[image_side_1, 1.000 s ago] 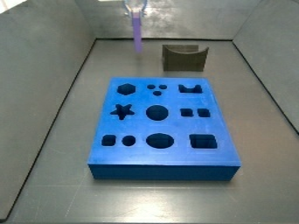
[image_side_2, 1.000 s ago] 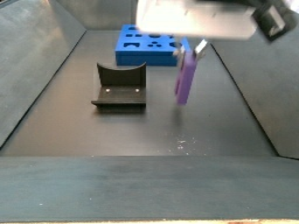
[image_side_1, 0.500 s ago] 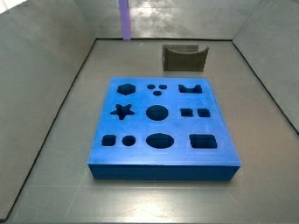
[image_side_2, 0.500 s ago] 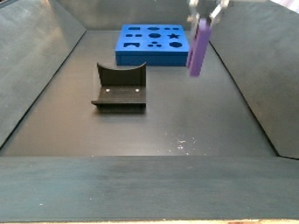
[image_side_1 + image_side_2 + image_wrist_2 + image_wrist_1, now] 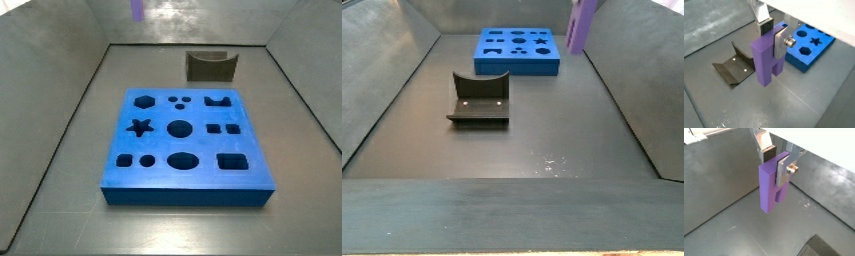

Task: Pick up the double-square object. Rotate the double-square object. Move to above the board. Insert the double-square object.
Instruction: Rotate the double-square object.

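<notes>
Gripper (image 5: 776, 164) high over the floor, clamped on the block (image 5: 772, 185): both wrist views show silver fingers (image 5: 779, 42) pressing its upper part, the block hanging upright below them. Nothing else between the plates.

Change since a second ago: the block has gone up. It hung low beside the holder (image 5: 478, 101) then; now a side view shows only its lower end (image 5: 583, 27) at the top edge, and in a side view just a sliver (image 5: 138, 8) remains. Half a second ago more of it still showed. So the lift is well under way, pick-up done.

Board (image 5: 185, 146) sits flat, cutouts open, unmoved throughout; holder unmoved too. In a wrist view the board (image 5: 811, 47) lies just beyond the block, not beneath it.

Judgement: rotation and the carry over the board still to come; insertion not started. Block orientation looks unchanged from earlier, upright.
</notes>
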Controlling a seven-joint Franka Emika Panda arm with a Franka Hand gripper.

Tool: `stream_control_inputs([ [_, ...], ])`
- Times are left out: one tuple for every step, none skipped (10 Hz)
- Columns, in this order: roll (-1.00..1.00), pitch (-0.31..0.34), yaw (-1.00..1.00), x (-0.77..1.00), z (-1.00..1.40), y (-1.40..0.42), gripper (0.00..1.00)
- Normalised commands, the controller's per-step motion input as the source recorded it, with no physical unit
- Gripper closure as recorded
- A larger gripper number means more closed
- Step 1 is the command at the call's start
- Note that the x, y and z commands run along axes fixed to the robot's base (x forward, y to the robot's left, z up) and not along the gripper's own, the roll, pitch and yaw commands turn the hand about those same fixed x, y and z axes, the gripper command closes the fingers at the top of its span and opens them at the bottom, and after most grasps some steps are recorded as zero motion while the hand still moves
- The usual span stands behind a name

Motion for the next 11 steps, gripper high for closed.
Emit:
stream_control_inputs([
  [-0.09, 0.126, -1.0, 0.0, 0.0, 0.0, 1.0],
  [-0.09, 0.126, -1.0, 0.01, -0.03, 0.01, 1.0],
  [-0.1, 0.14, -1.0, 0.02, 0.0, 0.02, 1.0],
  [-0.12, 0.161, -1.0, 0.02, 0.01, 0.02, 1.0],
  [-0.16, 0.2, -1.0, 0.03, 0.01, 0.02, 1.0],
  [-0.17, 0.202, -0.82, 0.04, 0.02, 0.02, 1.0],
  [-0.16, 0.186, -0.51, 0.05, 0.02, 0.02, 1.0],
  [-0.16, 0.174, -0.34, 0.05, 0.02, 0.02, 1.0],
  [0.0, 0.0, -1.0, 0.08, 0.0, 0.0, 1.0],
  [0.0, -0.002, -1.0, 0.08, 0.0, 0.0, 1.0],
  [0.0, 0.0, -1.0, 0.07, -0.02, 0.0, 1.0],
])
